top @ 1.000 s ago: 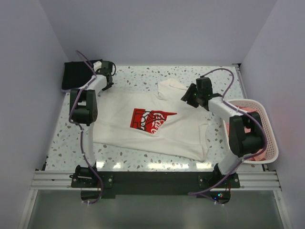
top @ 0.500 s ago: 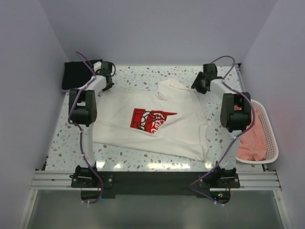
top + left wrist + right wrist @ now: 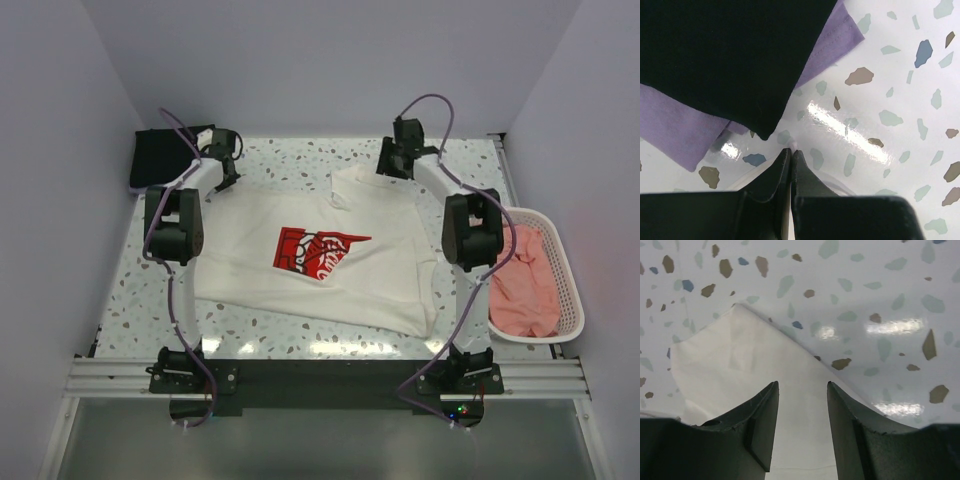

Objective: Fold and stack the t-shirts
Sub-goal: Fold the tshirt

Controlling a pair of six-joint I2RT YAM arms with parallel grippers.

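Note:
The cream-white t-shirt (image 3: 330, 275) with a red chest print lies spread flat mid-table. My left gripper (image 3: 223, 172) is at its far left corner, shut (image 3: 791, 150), with a sliver of white cloth pinched at the tips. Just beyond it, the folded black t-shirt (image 3: 730, 55) lies on the pale lavender one (image 3: 675, 125). My right gripper (image 3: 392, 162) hovers over the white shirt's far right corner (image 3: 740, 365). It stands open (image 3: 801, 385), with cloth showing between its fingers but not gripped. The salmon-pink t-shirt (image 3: 525, 285) lies crumpled in the basket.
The white slatted basket (image 3: 572, 300) stands at the right edge of the table. The black and lavender stack (image 3: 160, 158) sits in the far left corner. White walls close in the left, far and right sides. Speckled tabletop (image 3: 300, 160) shows beyond the shirt.
My right arm has swung from over the basket side to the shirt's far right corner, uncovering the pink shirt in the basket. The left arm has not moved.

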